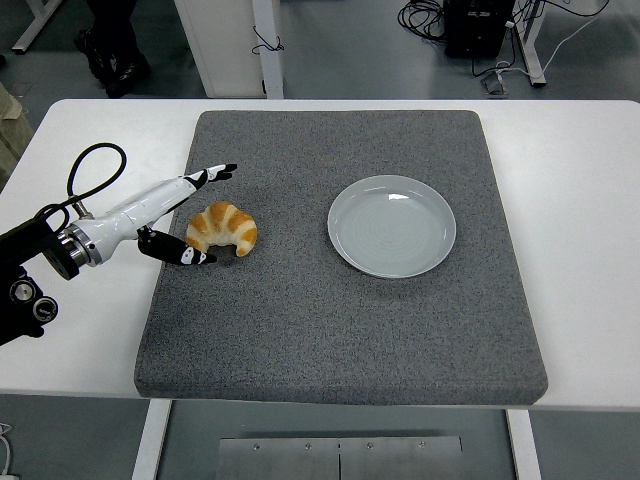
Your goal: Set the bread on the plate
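A golden croissant (223, 229) lies on the left part of the grey mat (340, 320). My left hand (203, 214) sits just left of it, low over the mat, spread open around the bread's left end. Its long fingers (212, 173) stretch behind the croissant, and the thumb (187, 257) lies in front of it. No squeeze on the bread shows. A pale grey plate (391, 225) rests empty to the right of the croissant, about a hand's width away. The right arm is out of view.
The mat covers most of the white table (590, 210). A black cable loop (92, 168) rises from my left forearm over the table's left side. A person's shoes (110, 60) and desk legs show on the floor beyond the far edge.
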You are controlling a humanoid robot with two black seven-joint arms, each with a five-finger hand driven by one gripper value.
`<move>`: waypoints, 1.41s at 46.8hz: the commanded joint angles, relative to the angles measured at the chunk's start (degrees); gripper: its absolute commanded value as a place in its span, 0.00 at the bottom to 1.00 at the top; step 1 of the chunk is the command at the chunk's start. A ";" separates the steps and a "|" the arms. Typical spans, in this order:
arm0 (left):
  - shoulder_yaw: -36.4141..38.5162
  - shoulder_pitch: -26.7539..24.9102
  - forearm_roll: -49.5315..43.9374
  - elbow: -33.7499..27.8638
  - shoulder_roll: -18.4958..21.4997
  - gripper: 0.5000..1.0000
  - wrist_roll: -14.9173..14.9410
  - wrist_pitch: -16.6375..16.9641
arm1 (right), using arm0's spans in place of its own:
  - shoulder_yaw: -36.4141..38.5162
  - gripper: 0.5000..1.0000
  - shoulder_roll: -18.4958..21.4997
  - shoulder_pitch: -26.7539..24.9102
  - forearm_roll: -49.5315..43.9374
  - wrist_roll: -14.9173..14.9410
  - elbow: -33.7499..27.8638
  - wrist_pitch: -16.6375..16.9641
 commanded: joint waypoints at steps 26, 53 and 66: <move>1.30 -0.59 -0.40 8.50 -6.26 0.96 0.86 0.71 | 0.00 1.00 0.00 0.00 0.00 0.00 0.01 0.00; 1.13 -1.21 -1.01 14.74 -10.92 0.95 0.77 1.50 | 0.00 1.00 0.00 0.00 0.00 0.00 -0.07 0.00; 1.39 -1.12 -0.84 14.92 -11.19 0.31 0.33 1.59 | 0.00 1.00 0.00 0.00 0.00 0.00 -0.07 0.00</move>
